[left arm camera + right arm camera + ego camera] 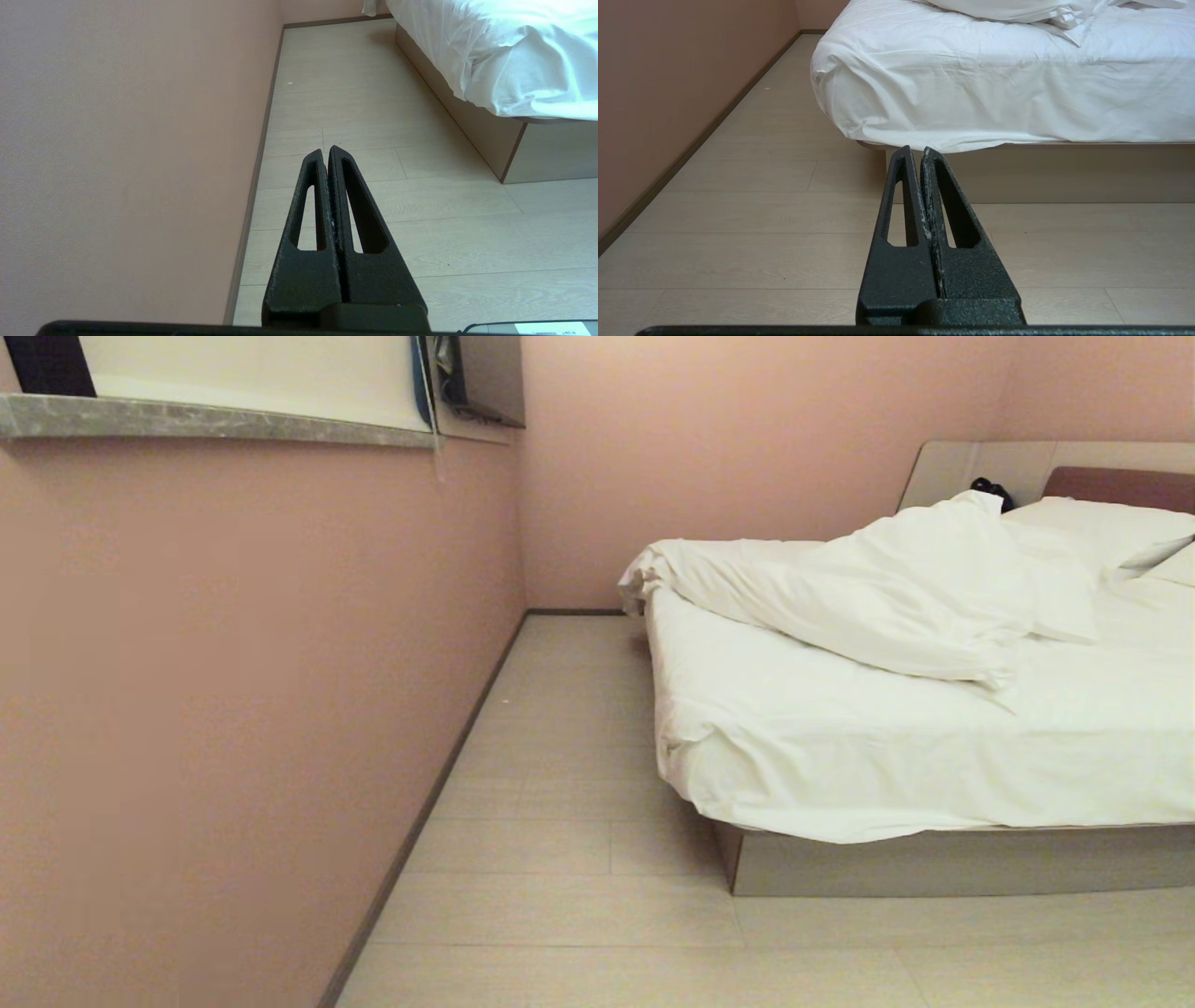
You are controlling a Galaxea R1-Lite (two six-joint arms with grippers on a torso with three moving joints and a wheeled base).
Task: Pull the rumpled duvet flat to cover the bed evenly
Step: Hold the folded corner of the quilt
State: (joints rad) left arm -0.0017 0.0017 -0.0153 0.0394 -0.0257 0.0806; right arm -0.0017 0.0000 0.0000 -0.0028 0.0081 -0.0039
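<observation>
Lying bunched along the far side of the bed [896, 775], the duvet [868, 588] is heaping from about 9 o'clock toward the headboard [990, 462], leaving the near sheet [840, 728] bare. The head view is cutting the bed off at its right edge, so the spread beyond is not showing; the pillows [1102, 527] are showing only partly, and a small dark object [991, 490] by the headboard is too small to identify. Neither arm is appearing in the head view.

The left gripper [325, 150] is showing only in its wrist view, jaws pressed together, hanging over the floor [420, 219] beside the pink wall [117, 163], with only the bed's corner visible. The right gripper [915, 149] is showing likewise, jaws pressed together, pointing at the bed's base [1064, 172] below the overhanging sheet, with a strip of duvet at the frame's top.
</observation>
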